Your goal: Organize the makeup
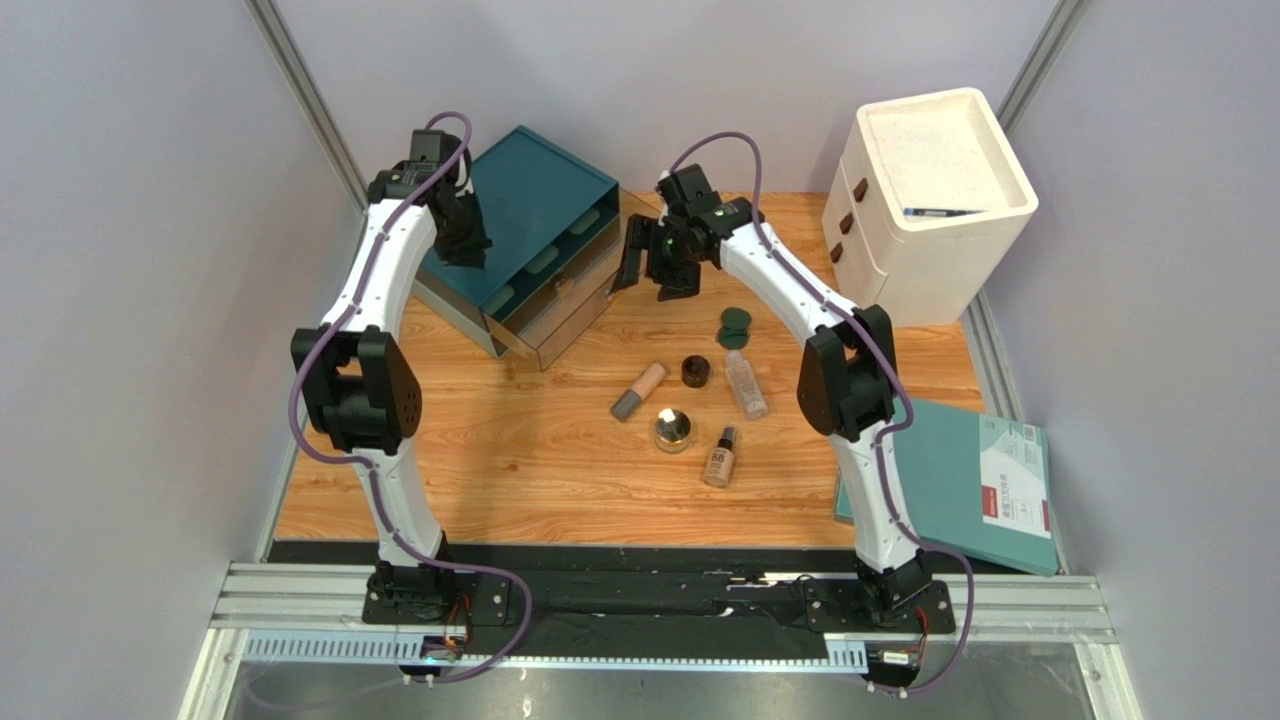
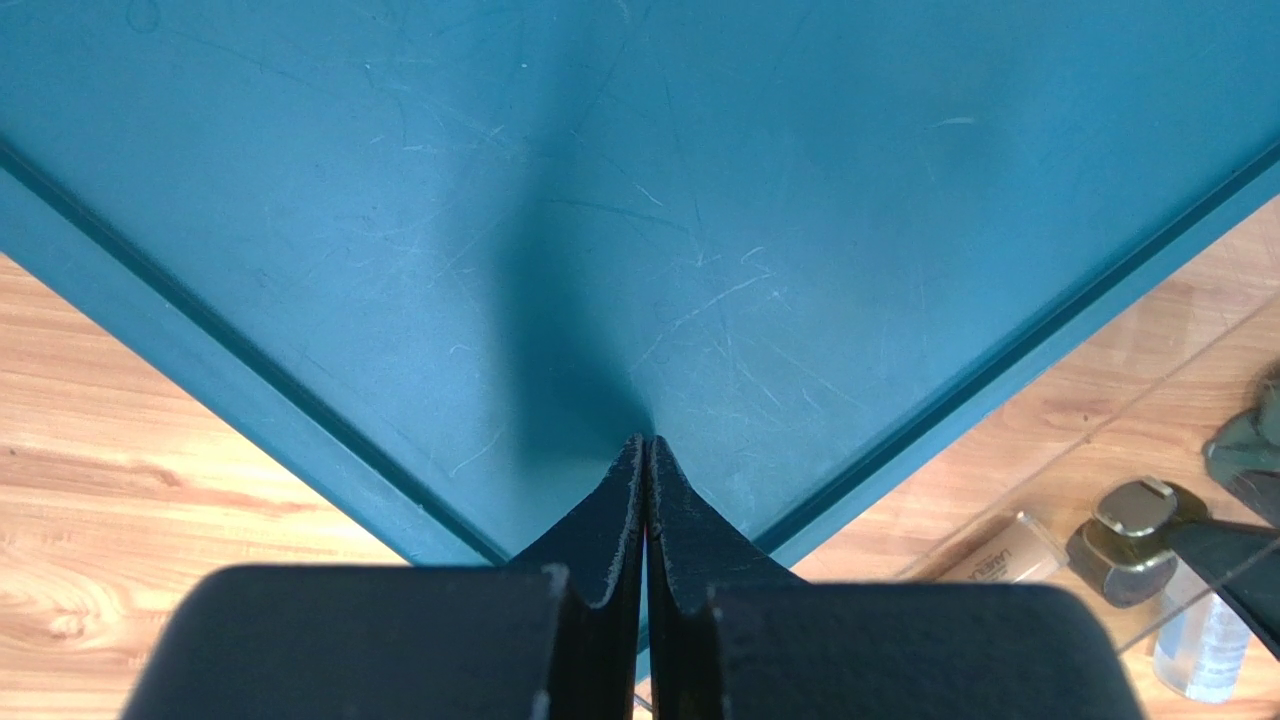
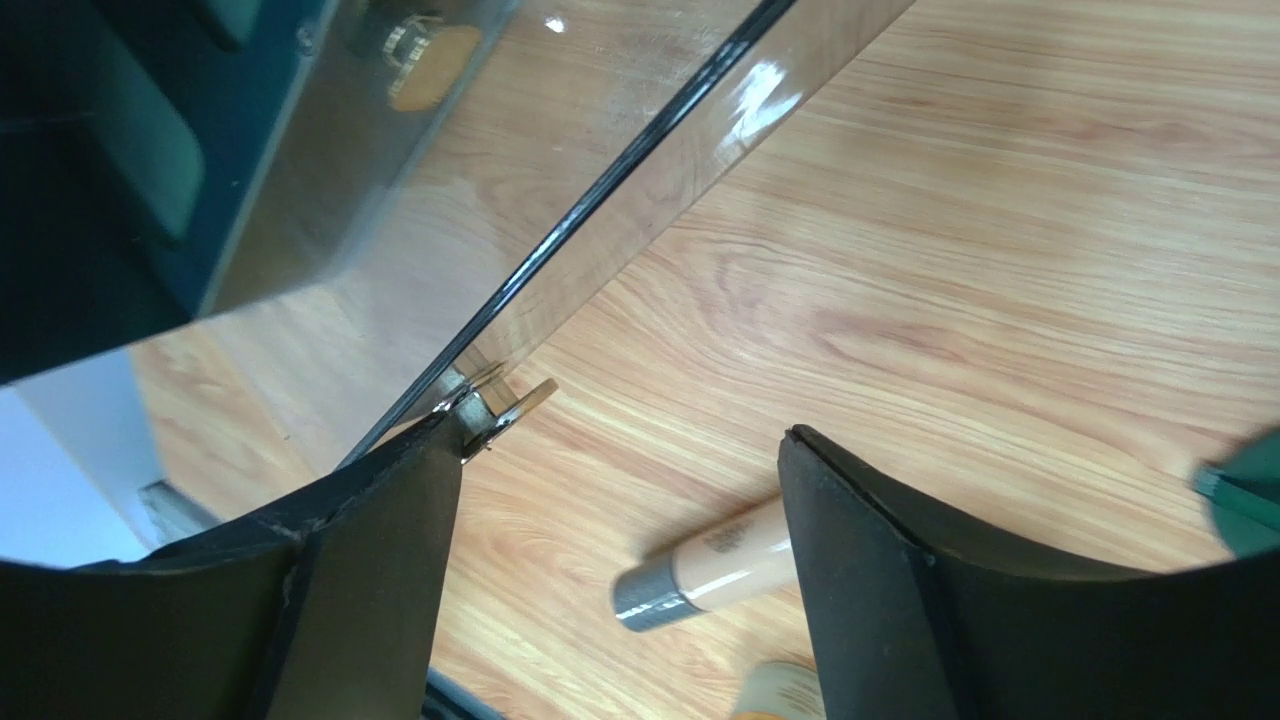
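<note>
Overhead view. 6 cosmetics lie loose on the wooden surface (image 1: 496, 465) between the 2 arms, all outside the box (image 1: 526, 203) and the cabinet (image 1: 932, 203).

- The tube (image 1: 640, 390) lies on its side at the left of the group, grey cap toward the near edge.
- The jar (image 1: 694, 371) stands just right of the tube.
- The clear bottle (image 1: 745, 386) lies just right of the jar.
- The compact (image 1: 673, 432) sits nearer the arm bases.
- The beige bottle (image 1: 721, 458) lies beside the compact, to its right.
- The green piece (image 1: 733, 327) is farthest back, close to the right arm.

The box's drawer (image 1: 564, 323) stands open toward the group. A flat teal pack (image 1: 939, 480) lies at the right edge.

Left wrist view. The left gripper (image 2: 646, 450) has its jaws pressed together, and the tips appear to touch the box's top.

Right wrist view. The right gripper (image 3: 624, 450) has its jaws wide apart and holds nothing. 1 fingertip lies against the drawer's metal knob (image 3: 508, 405). The tube shows on the surface below the gap.
</note>
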You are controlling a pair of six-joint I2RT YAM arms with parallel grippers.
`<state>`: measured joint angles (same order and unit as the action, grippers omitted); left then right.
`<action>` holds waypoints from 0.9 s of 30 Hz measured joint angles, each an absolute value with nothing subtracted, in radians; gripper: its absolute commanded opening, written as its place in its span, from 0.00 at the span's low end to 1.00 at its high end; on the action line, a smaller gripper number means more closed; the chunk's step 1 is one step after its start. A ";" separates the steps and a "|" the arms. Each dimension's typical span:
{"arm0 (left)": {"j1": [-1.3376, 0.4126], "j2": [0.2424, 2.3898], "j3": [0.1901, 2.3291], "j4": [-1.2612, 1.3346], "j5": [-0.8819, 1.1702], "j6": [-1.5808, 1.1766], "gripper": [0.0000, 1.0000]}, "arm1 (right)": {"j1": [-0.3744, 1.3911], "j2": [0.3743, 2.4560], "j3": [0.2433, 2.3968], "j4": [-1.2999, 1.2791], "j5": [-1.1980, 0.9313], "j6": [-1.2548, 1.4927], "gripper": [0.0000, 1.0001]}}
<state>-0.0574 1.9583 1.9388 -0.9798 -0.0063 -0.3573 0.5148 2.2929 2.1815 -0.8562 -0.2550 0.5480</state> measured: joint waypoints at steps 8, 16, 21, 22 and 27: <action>-0.057 1.958 1.938 -0.979 -0.005 -0.354 0.00 | 0.523 2.257 2.159 -0.879 -0.153 0.450 0.79; -0.057 1.958 1.938 -0.979 -0.006 -0.353 0.00 | 0.514 2.236 2.117 -0.830 -0.213 0.382 0.78; -0.057 1.958 1.938 -0.978 -0.006 -0.353 0.00 | 0.500 2.208 2.058 -0.795 -0.308 0.355 0.78; -0.057 1.958 1.938 -0.978 -0.006 -0.353 0.00 | 0.497 2.203 2.045 -0.788 -0.326 0.350 0.78; -0.057 1.958 1.938 -0.978 -0.008 -0.350 0.00 | 0.493 2.146 1.971 -0.781 -0.405 0.327 0.78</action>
<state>-0.0574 1.9583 1.9385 -0.9775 -0.0078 -0.3500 0.4934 2.1460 1.9709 -0.7807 -0.4046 0.3267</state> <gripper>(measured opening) 0.000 0.778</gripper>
